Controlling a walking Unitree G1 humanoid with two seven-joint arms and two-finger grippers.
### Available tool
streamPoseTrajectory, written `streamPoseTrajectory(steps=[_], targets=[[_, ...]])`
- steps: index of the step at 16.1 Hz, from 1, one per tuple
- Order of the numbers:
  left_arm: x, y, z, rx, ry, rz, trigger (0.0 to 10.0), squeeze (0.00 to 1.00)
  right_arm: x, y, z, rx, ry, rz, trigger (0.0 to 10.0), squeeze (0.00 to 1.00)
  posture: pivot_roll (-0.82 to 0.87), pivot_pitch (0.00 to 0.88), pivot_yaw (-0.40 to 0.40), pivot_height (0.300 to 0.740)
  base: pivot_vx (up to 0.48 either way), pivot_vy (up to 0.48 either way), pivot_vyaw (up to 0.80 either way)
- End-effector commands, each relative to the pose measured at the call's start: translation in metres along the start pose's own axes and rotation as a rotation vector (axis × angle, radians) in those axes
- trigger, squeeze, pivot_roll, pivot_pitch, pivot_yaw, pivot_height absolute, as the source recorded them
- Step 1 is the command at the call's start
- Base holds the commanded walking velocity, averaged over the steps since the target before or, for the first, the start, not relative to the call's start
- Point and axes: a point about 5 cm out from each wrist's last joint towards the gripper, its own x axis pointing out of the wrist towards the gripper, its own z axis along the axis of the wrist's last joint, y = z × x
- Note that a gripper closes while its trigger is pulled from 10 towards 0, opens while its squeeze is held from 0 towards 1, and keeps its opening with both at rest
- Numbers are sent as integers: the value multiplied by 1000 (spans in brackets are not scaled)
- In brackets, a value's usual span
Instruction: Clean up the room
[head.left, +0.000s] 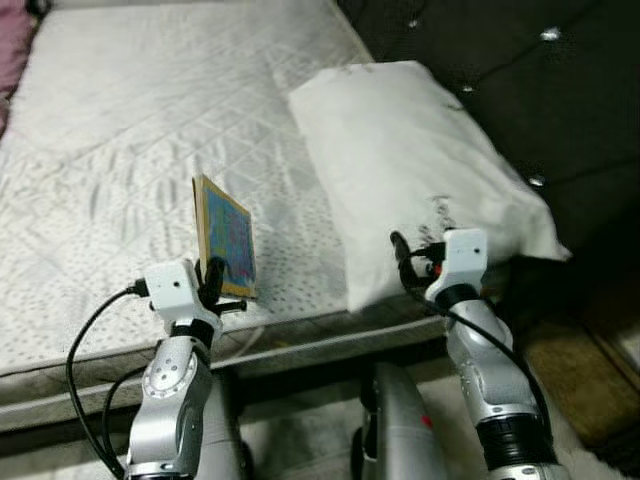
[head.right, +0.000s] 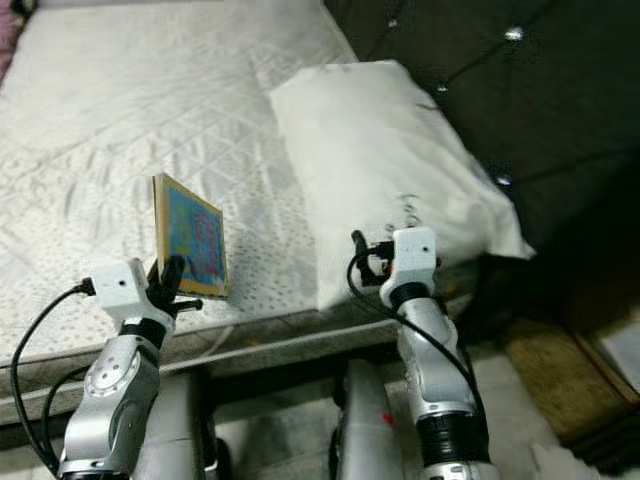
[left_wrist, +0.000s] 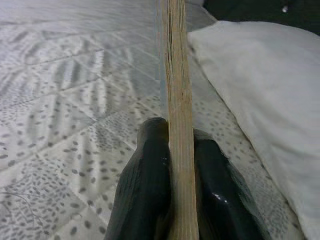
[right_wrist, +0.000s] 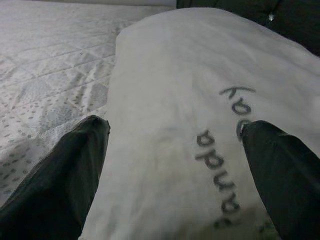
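A thin book (head.left: 226, 238) with a blue patterned cover and tan page edges stands upright over the near edge of the bare white mattress (head.left: 120, 130). My left gripper (head.left: 213, 279) is shut on its lower edge; the left wrist view has the book (left_wrist: 176, 100) clamped edge-on between both black fingers (left_wrist: 145, 185). A white pillow (head.left: 410, 170) with dark lettering lies on the mattress's right side. My right gripper (head.left: 412, 255) hovers open just before the pillow's near corner, its fingers (right_wrist: 65, 180) spread apart.
A dark tufted headboard (head.left: 520, 80) runs along the right. A pink cloth (head.left: 12, 55) sits at the far left corner of the mattress. Below the bed edge, pale floor and a brown mat (head.left: 570, 375) lie at the right.
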Motion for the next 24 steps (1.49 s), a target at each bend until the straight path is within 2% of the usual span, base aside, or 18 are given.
streamPoseTrajectory(steps=[1,4,7,8,11,13,16,17,20,22,24], targets=[[1,-1,6,-13,-14,-14,10000,0,-1,0,-2,-2,0,0,10000,0,-61,148,-21,560,0,0,0],[10,-9,8,-68,-23,-71,10000,0,-1,0,-2,-5,6,-3,10000,0,-69,145,-23,535,0,0,0],[20,-25,15,-206,-35,-103,10000,0,-2,-2,-2,-15,4,-6,10000,0,-80,141,-25,535,0,0,0],[20,-30,12,-265,-20,-118,10000,0,-3,-6,-2,-22,3,-10,10000,0,-90,136,-27,535,0,0,0],[24,-38,5,-327,40,-138,10000,0,-3,-9,1,-36,-5,-18,10000,0,-98,134,-27,535,0,0,0],[33,-54,-4,-530,120,-185,10000,0,-3,-11,1,-42,-3,-18,10000,0,-106,128,-35,535,0,0,0],[44,-69,-17,-674,216,-231,10000,0,-3,-9,4,-46,-13,-8,10000,0,-131,118,-35,535,0,0,0],[46,-75,-18,-745,232,-249,10000,0,-8,-2,11,30,-39,80,10000,0,-140,111,-36,535,0,0,0],[47,-80,-24,-792,279,-264,10000,0,-20,-3,17,-9,-43,147,10000,0,-161,103,-39,535,0,0,0],[47,-79,-30,-781,301,-245,10000,0,-27,-13,10,-46,-15,127,10000,0,-167,105,-41,535,0,0,0],[49,-70,-30,-732,271,-216,10000,0,-30,-19,8,-55,1,116,10000,0,-166,108,-39,535,0,0,0]])
